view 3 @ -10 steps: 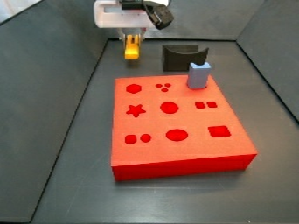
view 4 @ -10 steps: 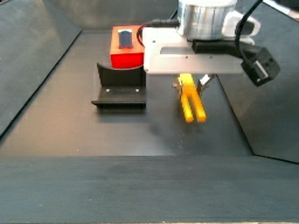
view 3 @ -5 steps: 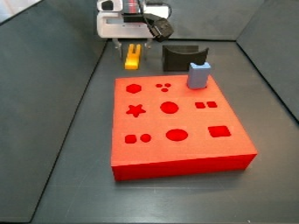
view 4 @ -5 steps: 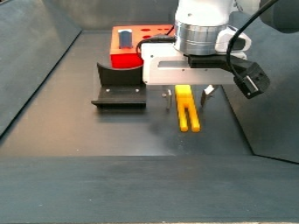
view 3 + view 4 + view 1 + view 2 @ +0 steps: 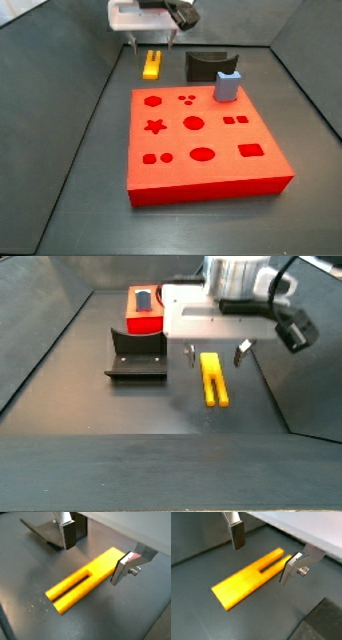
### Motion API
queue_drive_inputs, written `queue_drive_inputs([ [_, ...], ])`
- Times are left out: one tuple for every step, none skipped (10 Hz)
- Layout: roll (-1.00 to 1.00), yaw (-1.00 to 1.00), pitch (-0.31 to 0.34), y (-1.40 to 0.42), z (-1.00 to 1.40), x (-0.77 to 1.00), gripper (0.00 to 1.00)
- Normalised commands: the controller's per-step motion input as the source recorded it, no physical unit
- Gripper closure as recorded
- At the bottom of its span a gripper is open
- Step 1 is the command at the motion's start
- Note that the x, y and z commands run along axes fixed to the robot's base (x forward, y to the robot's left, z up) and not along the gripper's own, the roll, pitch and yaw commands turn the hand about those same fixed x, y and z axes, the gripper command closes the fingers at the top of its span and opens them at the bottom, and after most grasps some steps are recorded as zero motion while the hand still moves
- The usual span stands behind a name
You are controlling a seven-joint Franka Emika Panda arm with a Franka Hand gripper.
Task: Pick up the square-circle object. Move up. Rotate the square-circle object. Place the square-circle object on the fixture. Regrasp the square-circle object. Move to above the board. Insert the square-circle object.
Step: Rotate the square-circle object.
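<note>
The square-circle object (image 5: 215, 381) is a slim yellow bar lying flat on the dark floor, also seen as the yellow bar (image 5: 152, 65) beside the fixture. Both wrist views show a slot along part of the bar (image 5: 83, 579) (image 5: 248, 579). My gripper (image 5: 215, 354) hangs open just above the bar's middle, with that part under the gap and neither finger touching it. It shows as well as gripper (image 5: 154, 42), gripper (image 5: 93, 554) and gripper (image 5: 264, 554). The black fixture (image 5: 136, 354) (image 5: 207, 66) stands beside the bar. The red board (image 5: 201, 140) (image 5: 144, 311) lies flat.
A pale blue-grey block (image 5: 229, 86) stands on the board's corner nearest the fixture. Dark walls (image 5: 67, 60) enclose the floor on the sides and behind. A corner of the fixture (image 5: 47, 532) shows behind one finger.
Half a second ago the gripper sat lower over the bar; it has since risen a little, still open. The bar has lain still on the floor since then.
</note>
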Motion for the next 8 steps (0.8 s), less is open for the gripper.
queue_drive_inputs([
  [0.05,-0.02,0.089,0.01,1.00,-0.01,0.00],
  [0.08,-0.02,0.093,0.01,1.00,-0.02,0.00],
  [0.10,-0.02,0.096,0.01,1.00,-0.02,0.00],
  [0.11,-0.01,0.101,0.00,0.86,-0.03,0.00],
  [0.13,0.00,0.101,0.00,0.68,-0.03,0.00],
  [0.00,1.00,0.000,0.00,0.00,0.00,0.00],
  [0.00,1.00,0.000,0.00,-0.09,0.00,0.00],
  [0.00,1.00,0.001,0.00,-0.27,0.00,0.00],
])
